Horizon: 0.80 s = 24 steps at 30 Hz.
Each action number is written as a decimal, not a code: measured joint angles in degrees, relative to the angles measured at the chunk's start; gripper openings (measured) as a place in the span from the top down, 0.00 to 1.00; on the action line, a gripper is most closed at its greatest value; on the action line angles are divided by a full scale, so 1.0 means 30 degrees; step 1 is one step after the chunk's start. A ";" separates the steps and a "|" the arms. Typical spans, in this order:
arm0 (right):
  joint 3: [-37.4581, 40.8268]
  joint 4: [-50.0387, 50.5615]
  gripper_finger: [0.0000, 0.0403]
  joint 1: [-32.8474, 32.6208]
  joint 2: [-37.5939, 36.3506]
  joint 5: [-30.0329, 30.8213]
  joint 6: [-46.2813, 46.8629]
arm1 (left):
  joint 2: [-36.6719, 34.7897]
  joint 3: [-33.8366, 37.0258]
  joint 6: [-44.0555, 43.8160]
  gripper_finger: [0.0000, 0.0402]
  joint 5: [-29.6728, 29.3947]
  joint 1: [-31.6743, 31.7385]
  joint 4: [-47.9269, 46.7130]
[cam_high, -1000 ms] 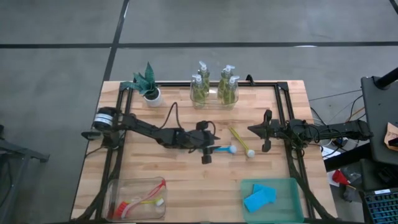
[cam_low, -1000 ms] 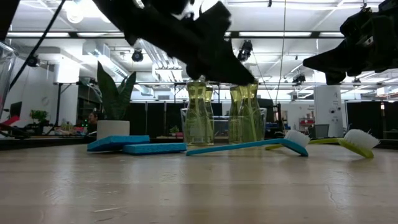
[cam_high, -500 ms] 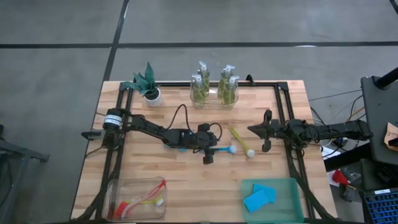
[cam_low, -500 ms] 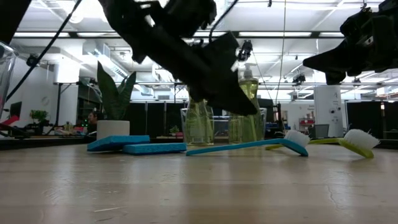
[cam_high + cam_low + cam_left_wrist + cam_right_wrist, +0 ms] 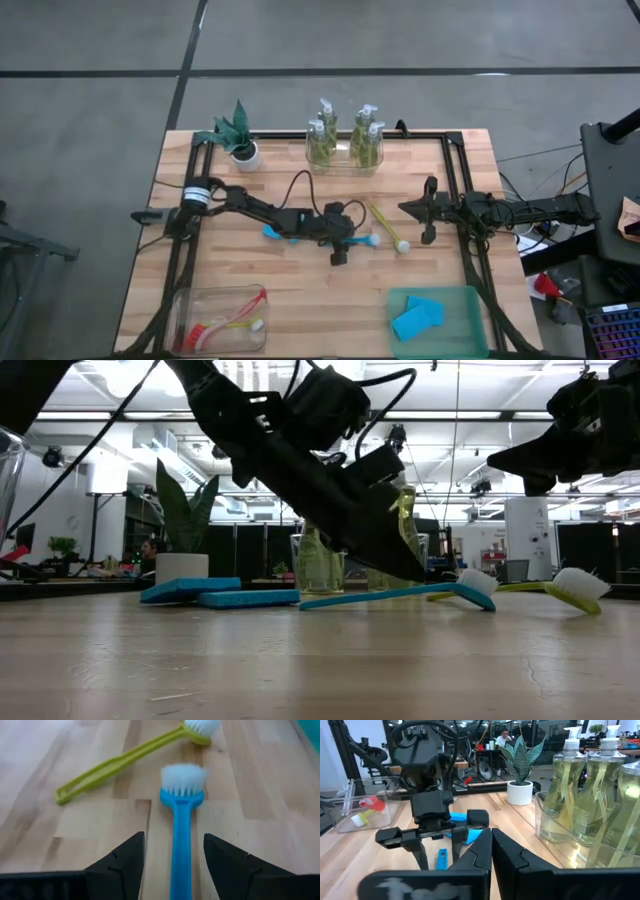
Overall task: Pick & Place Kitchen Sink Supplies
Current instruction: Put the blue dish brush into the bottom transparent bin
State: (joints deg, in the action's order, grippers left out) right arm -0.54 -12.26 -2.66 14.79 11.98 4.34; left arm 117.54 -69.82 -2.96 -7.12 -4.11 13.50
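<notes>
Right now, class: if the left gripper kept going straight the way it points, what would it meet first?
The left gripper stands open astride the blue brush handle, tilted down. It would probably meet that handle or the table first; depth is unclear.

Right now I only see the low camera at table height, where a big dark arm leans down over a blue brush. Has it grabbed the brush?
Observer: Not yet. The left wrist view shows the left gripper open, a finger on each side of the blue brush, which lies flat on the wood.
Operator: Where would a brush like that go?
Observer: Probably the clear bin. In the high view it sits at the table's lower left corner with a red brush inside.
Operator: And the other arm, up at my right?
Observer: The right wrist view shows the right gripper shut, with nothing between its fingers.
</notes>
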 joint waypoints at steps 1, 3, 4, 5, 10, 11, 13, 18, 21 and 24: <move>-0.0004 -0.0003 0.98 0.0005 0.0006 0.0001 0.0005 | 0.0136 -0.0057 0.0000 0.51 0.0016 0.0009 -0.0009; -0.0001 -0.0006 0.98 0.0000 -0.0006 0.0001 0.0029 | 0.0404 -0.0169 -0.0005 0.51 0.0016 0.0047 -0.0051; -0.0006 -0.0006 0.98 0.0002 0.0007 0.0004 0.0013 | 0.0450 -0.0169 -0.0009 0.51 0.0016 0.0051 -0.0205; -0.0005 -0.0006 0.98 0.0007 0.0012 0.0004 0.0001 | 0.0458 -0.0171 -0.0015 0.51 0.0015 0.0067 -0.0304; 0.0002 -0.0006 0.98 0.0000 0.0006 0.0004 0.0007 | 0.0436 -0.0344 -0.0163 0.51 0.0011 0.0093 -0.0659; -0.0004 -0.0003 0.98 0.0000 0.0006 0.0004 0.0017 | 0.0436 -0.0344 -0.0179 0.51 0.0016 0.0104 -0.0720; -0.0006 0.0002 0.98 0.0000 0.0006 0.0004 0.0023 | 0.0436 -0.0344 -0.0184 0.51 0.0014 0.0137 -0.0725; 0.0000 -0.0006 0.98 0.0002 0.0006 0.0004 0.0011 | 0.0436 -0.0344 -0.0248 0.57 0.0046 0.0166 -0.0866; -0.0002 0.0000 0.98 0.0000 0.0020 0.0004 0.0029 | 0.0422 -0.0348 -0.0249 0.66 0.0367 0.0207 -0.0913; 0.0000 0.0002 0.98 0.0006 0.0020 0.0004 0.0007 | 0.0422 -0.0351 -0.0182 0.76 0.0519 0.0231 -0.1000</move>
State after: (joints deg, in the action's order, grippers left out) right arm -0.54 -12.25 -2.64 14.85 11.99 4.36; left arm 118.80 -70.87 -3.51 -5.56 -3.42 10.50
